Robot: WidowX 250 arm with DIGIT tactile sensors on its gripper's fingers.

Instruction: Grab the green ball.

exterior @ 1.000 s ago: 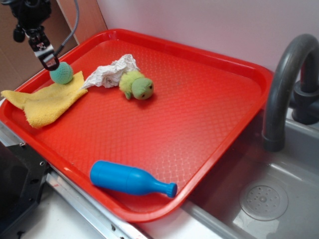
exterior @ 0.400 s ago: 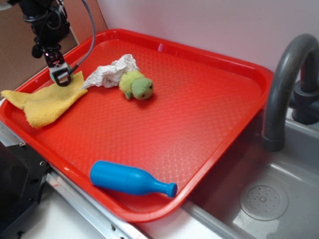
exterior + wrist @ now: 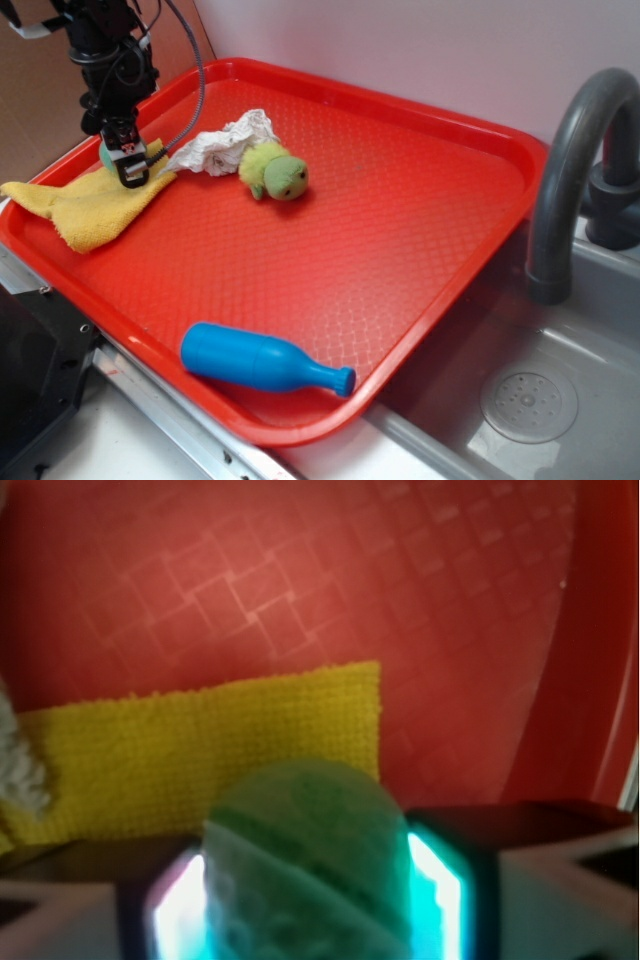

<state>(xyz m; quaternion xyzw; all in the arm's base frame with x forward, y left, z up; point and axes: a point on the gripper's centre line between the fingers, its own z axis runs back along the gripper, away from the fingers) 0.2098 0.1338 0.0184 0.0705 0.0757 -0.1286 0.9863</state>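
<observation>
Where the red tray point(image 3: 420, 230) reaches its far left corner in the exterior view, the black gripper point(image 3: 131, 170) hangs straight down from the arm, its tips low over the edge of a yellow cloth point(image 3: 85, 205). Only a sliver of the green ball point(image 3: 105, 155) peeks out to the left of the fingers, sitting right at the cloth's upper edge. Just beside the cloth to the right lies a crumpled white paper point(image 3: 225, 143), and touching that is a fuzzy lime-green plush toy point(image 3: 273, 171). Near the tray's front rim, well apart from all that, a blue bottle point(image 3: 262, 361) lies on its side. Off to the right stand a grey tap point(image 3: 575, 170) and a grey sink point(image 3: 540, 390) with a round drain. From the wrist view, the green ball point(image 3: 305, 865) fills the space between the two fingers point(image 3: 500, 890), one on each side, and both look pressed against it, so the gripper point(image 3: 305, 900) seems clamped on the ball. Behind the ball the yellow cloth point(image 3: 200, 745) spreads across the red tray point(image 3: 450, 630), and a bit of the white paper point(image 3: 18, 765) shows at the left edge.
</observation>
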